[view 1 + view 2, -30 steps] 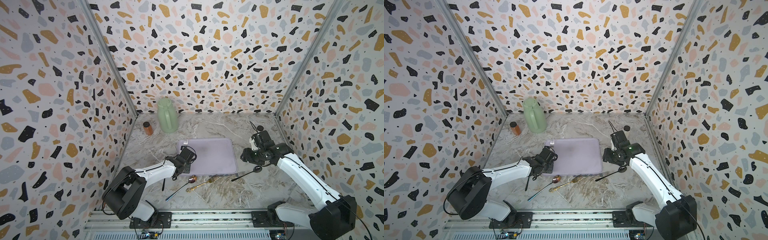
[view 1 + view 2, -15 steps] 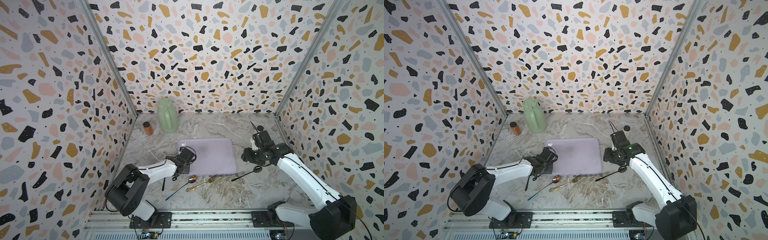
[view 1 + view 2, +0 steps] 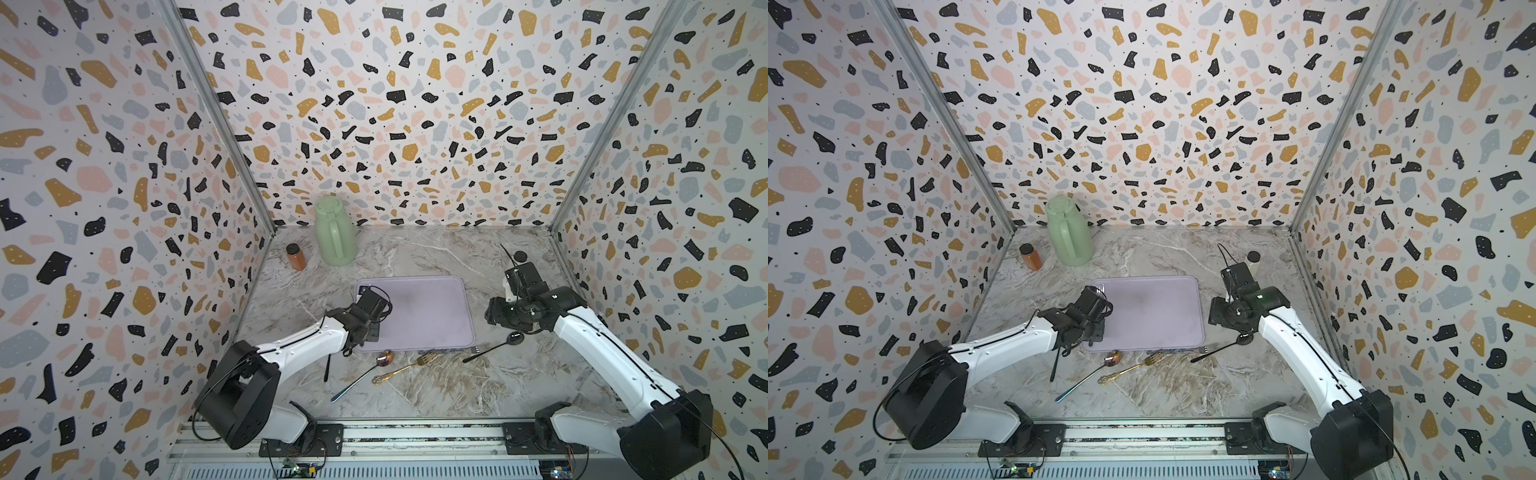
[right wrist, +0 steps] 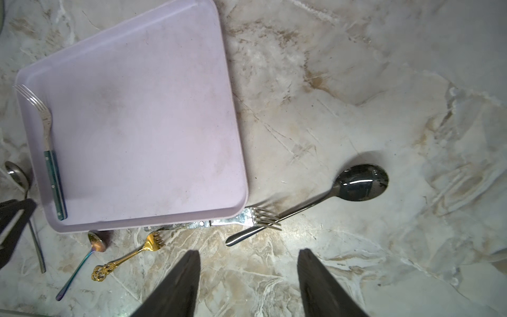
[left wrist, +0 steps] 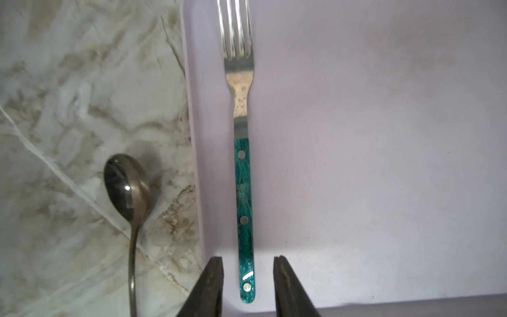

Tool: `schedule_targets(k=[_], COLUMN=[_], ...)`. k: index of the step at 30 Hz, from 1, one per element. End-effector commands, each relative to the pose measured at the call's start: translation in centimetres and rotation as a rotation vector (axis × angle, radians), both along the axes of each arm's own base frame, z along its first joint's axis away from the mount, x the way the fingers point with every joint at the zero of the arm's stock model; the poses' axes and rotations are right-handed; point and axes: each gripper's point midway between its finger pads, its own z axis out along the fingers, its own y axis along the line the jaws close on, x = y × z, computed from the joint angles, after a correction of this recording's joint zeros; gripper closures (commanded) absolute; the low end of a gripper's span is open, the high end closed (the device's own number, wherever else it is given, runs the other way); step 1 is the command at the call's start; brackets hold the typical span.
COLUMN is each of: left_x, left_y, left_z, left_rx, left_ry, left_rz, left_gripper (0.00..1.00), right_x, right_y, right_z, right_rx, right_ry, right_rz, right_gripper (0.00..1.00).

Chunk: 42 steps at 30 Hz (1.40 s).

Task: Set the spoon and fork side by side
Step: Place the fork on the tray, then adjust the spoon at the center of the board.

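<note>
Tray | left fingers now parted off fork; right fingers apart

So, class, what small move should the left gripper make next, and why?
Probably lift the left gripper straight up: its jaws stand apart on either side of the teal-handled fork, which lies flat on the lilac tray, so nothing is gripped.

No writing, label, brand or number can be read anywhere: none on the tray, the fork, the green jug or the small brown jar.
</note>
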Motion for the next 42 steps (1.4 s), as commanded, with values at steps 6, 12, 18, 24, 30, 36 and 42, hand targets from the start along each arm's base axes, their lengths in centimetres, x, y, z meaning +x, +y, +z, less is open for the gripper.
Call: schedule_targets(k=[6,12,18,24,30,36,42], left_x=[-0.4,-1.4,-1.6,-1.8,-1.7,-1.7,-1.5], left_y=[0.3,-0.2,-0.8,-0.6,-0.7,-0.8,-0.6], left_z=[8.2,10.2,10.3,11.2,10.7,10.8,10.6], left_rx=[-0.114,-0.193,-0.212,-0.222,-0.233,-0.238,-0.227], left_ry=[-0.144,-0.163,-0.162,-0.181,-0.206,-0.214,-0.224], left_rz=[0.004,-0.020,-0.061,-0.062,-0.072,-0.076,-0.074], left_gripper=[0.57,0.57,0.53,0.51,0.46,0.44,0.43], right_x=[-2.4,-2.7,-2.0,-2.4,-2.1,-2.0,-2.1], right_y=[-4.4,-4.8,-4.3,-4.3,-4.3,-4.7,-5.3], right_z=[-5.3,-8.3,-9.8,-11.6,-12.9,-13.6,-14.6], right_rx=[-0.131,-0.113,-0.095,-0.116,-0.132,-0.168,-0.210], right_ry=[0.173,0.245,0.278,0.344,0.374,0.394,0.426], right_rz=[-0.105,-0.150,-0.159,-0.148,-0.137,-0.126,-0.101], right_gripper=[0.32,0.33,0.42,0.45,0.46,0.50,0.57])
